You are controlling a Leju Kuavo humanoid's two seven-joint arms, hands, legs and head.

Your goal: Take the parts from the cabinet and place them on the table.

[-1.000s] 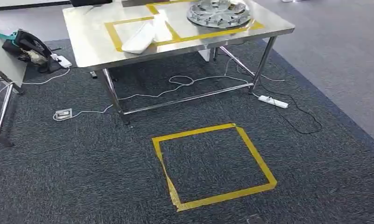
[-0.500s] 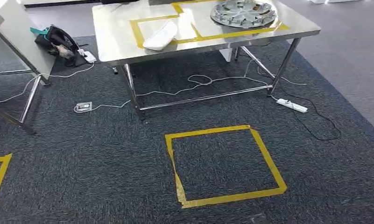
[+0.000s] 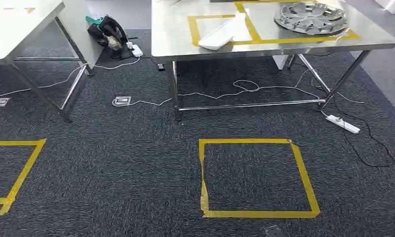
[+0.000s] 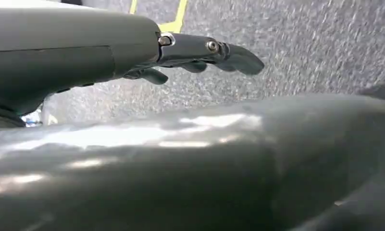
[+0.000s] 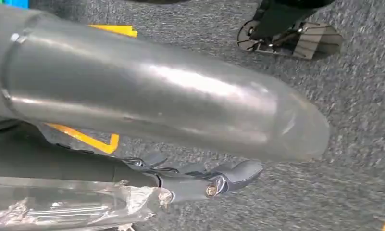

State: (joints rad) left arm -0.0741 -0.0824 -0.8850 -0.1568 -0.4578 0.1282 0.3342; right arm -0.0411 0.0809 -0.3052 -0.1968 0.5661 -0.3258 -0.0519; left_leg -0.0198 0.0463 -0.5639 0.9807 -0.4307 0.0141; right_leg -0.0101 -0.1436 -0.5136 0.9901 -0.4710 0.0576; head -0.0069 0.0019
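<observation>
A steel table [image 3: 175, 39] stands at the top of the head view. On it, inside yellow tape outlines, lie a white curved part [image 3: 217, 37] and a silver wheel cover [image 3: 311, 16] further right. My left hand [image 4: 200, 53] hangs over dark carpet with its fingers stretched out and nothing in them. My right hand [image 5: 204, 180] also hangs above the carpet, fingers loosely extended and empty. Both hands are far from the table.
A yellow tape square [image 3: 257, 213] marks the carpet in front of the table, and part of another tape square [image 3: 22, 170] lies at the left. A white table [image 3: 17, 29] stands at the far left with a dark bag [image 3: 106, 30] beside it. Cables [image 3: 244, 89] and a power strip [image 3: 343, 124] lie under the steel table.
The camera has turned left, so the whole scene has slid right. More of the white table shows, and the second tape square has come into view. The parts on the table have not moved.
</observation>
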